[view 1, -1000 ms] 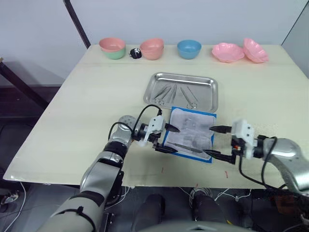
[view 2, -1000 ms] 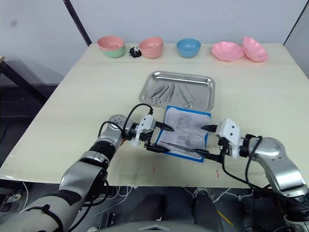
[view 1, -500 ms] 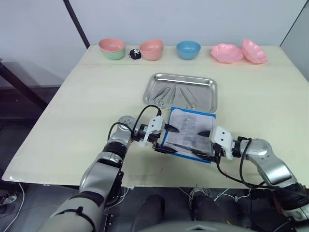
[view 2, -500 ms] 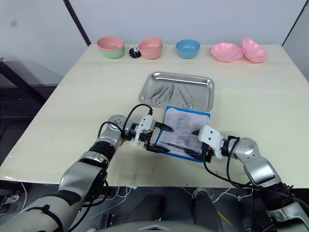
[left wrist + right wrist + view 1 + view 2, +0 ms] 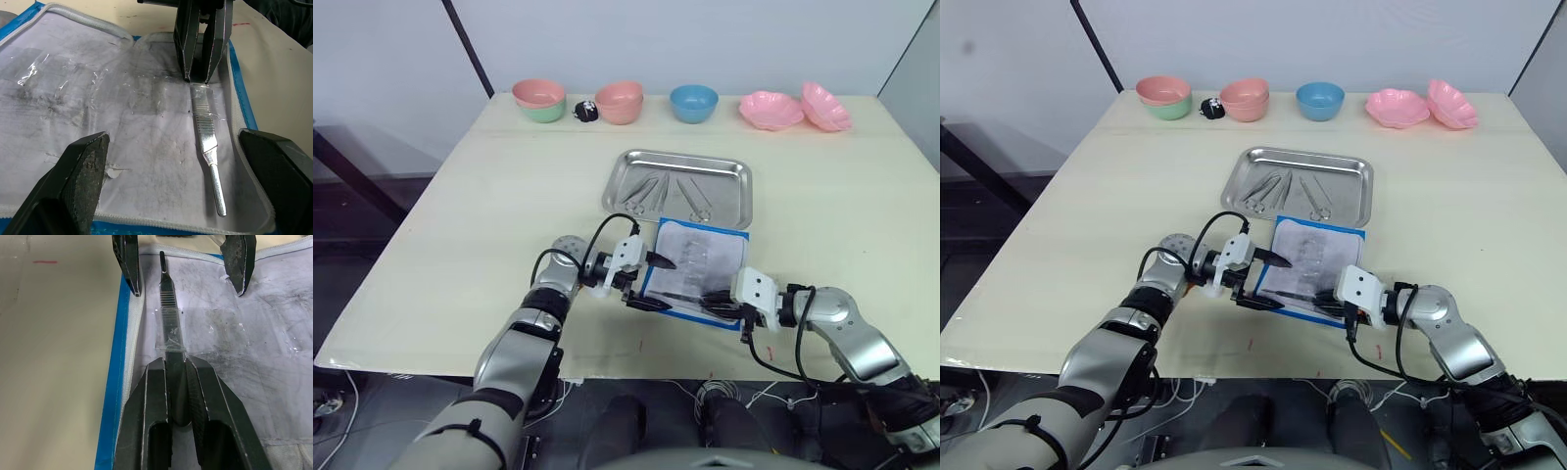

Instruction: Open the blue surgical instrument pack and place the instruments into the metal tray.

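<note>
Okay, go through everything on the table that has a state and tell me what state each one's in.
blue surgical instrument pack: lying open, whitish inner face up.
metal tray: already holds several instruments.
scalpel handle: lying on the pack, one end between the right gripper's fingers.
left gripper: open, straddling the pack's edge.
right gripper: shut on the scalpel handle.

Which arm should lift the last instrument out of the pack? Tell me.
Right. The right gripper is closed around the instrument on the open pack; the left gripper is open, straddling the pack's edge.
</note>
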`<state>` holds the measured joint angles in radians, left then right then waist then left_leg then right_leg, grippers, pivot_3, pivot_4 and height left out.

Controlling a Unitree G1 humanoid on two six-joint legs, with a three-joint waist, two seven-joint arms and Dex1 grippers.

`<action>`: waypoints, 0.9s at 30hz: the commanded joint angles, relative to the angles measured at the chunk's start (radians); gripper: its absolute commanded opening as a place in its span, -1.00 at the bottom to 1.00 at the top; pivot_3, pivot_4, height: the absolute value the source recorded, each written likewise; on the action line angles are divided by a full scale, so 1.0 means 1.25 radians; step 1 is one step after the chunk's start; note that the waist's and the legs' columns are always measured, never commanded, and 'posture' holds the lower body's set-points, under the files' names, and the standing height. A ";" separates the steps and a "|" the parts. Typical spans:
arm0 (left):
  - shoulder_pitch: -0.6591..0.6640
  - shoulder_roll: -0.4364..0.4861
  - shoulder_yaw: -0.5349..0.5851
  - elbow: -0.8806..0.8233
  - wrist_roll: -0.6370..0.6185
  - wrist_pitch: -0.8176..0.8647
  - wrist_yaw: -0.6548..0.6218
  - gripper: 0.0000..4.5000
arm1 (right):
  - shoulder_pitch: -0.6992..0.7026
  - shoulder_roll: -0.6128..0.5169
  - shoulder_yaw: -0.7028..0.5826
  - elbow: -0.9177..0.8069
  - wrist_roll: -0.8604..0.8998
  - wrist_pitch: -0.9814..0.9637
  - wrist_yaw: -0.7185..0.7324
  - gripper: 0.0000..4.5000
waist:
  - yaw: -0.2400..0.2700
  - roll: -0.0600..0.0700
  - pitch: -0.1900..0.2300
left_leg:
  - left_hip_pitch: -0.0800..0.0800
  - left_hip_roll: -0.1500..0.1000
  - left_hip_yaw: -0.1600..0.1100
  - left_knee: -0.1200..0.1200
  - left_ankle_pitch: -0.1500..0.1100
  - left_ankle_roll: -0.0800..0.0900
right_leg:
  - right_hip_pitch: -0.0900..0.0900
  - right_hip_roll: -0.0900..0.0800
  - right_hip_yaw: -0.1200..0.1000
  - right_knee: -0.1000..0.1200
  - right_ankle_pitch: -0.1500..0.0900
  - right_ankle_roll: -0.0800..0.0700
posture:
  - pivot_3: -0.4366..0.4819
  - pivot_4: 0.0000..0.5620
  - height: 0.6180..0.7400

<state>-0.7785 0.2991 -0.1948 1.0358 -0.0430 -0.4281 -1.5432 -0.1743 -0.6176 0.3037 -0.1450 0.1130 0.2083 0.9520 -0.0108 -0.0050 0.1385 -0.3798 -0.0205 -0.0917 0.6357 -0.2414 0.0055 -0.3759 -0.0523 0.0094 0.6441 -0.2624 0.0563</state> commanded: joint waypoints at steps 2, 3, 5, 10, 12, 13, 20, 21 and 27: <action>0.043 0.011 -0.032 0.057 0.048 0.028 0.003 1.00 | 0.009 -0.032 0.007 -0.017 -0.025 0.063 0.006 -0.98 | 0.000 0.000 0.000 | 0.000 0.000 0.000 0.000 0.000 0.000 | 0.000 0.000 0.000 0.000 0.000 0.000 | -0.05 -0.47 1.00; 0.042 0.010 -0.032 0.058 0.048 0.028 0.004 1.00 | 0.003 -0.035 0.004 -0.037 -0.019 0.081 0.006 -0.98 | 0.000 0.000 0.000 | 0.000 0.000 0.000 0.000 0.000 0.000 | 0.000 0.000 0.000 0.000 0.000 0.000 | -0.05 -0.47 1.00; 0.042 0.009 -0.032 0.058 0.048 0.029 0.005 1.00 | -0.004 -0.041 -0.001 -0.065 -0.009 0.110 0.007 -0.98 | 0.000 0.000 0.000 | 0.000 0.000 0.000 0.000 0.000 0.000 | 0.000 0.000 0.000 0.000 0.000 0.000 | -0.05 -0.47 1.00; 0.043 0.007 -0.032 0.057 0.048 0.030 0.004 1.00 | -0.015 -0.079 -0.010 -0.122 -0.011 0.147 0.016 -0.98 | 0.001 0.000 0.001 | -0.001 0.000 0.000 0.000 0.000 0.000 | 0.000 0.000 0.000 0.000 0.000 0.000 | -0.05 -0.47 1.00; 0.043 0.007 -0.032 0.057 0.048 0.030 0.004 1.00 | -0.021 -0.095 -0.011 -0.145 -0.013 0.162 0.017 -0.98 | 0.001 0.000 0.001 | -0.001 0.000 0.000 0.000 0.000 0.000 | 0.000 -0.001 0.000 0.000 0.000 0.000 | -0.05 -0.47 1.00; 0.043 0.007 -0.032 0.058 0.048 0.030 0.005 1.00 | -0.024 -0.102 -0.012 -0.157 -0.012 0.171 0.018 -0.98 | 0.001 0.000 0.001 | -0.001 0.000 0.000 0.000 0.000 0.000 | 0.000 -0.001 0.000 0.000 0.000 0.000 | -0.05 -0.47 1.00; 0.045 0.005 -0.032 0.058 0.048 0.030 0.005 1.00 | -0.053 -0.125 -0.019 -0.212 -0.018 0.203 0.019 -0.98 | 0.001 0.000 0.002 | -0.001 0.000 -0.001 0.000 0.000 0.000 | 0.000 -0.001 -0.001 0.000 0.000 0.000 | -0.05 -0.47 1.00; 0.044 0.005 -0.032 0.059 0.048 0.030 0.005 1.00 | -0.057 -0.126 -0.020 -0.215 -0.017 0.205 0.019 -0.98 | 0.001 0.000 0.002 | -0.001 0.000 -0.001 0.000 0.000 0.000 | 0.000 -0.001 -0.001 0.000 0.000 0.000 | -0.05 -0.47 1.00; 0.046 0.004 -0.032 0.056 0.047 0.031 0.004 1.00 | -0.069 -0.124 -0.022 -0.222 -0.016 0.211 0.016 -0.98 | 0.001 0.000 0.003 | -0.001 0.000 -0.001 0.000 0.000 0.000 | 0.000 -0.001 -0.001 0.000 0.000 0.000 | -0.05 -0.47 1.00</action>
<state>-0.7772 0.2974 -0.1952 1.0356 -0.0432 -0.4281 -1.5463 -0.2308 -0.7692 0.3011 -0.3818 0.0912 0.4774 0.9768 -0.0093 -0.0052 0.1418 -0.3810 -0.0206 -0.0928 0.6357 -0.2414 0.0055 -0.3764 -0.0531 0.0084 0.6440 -0.2624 0.0563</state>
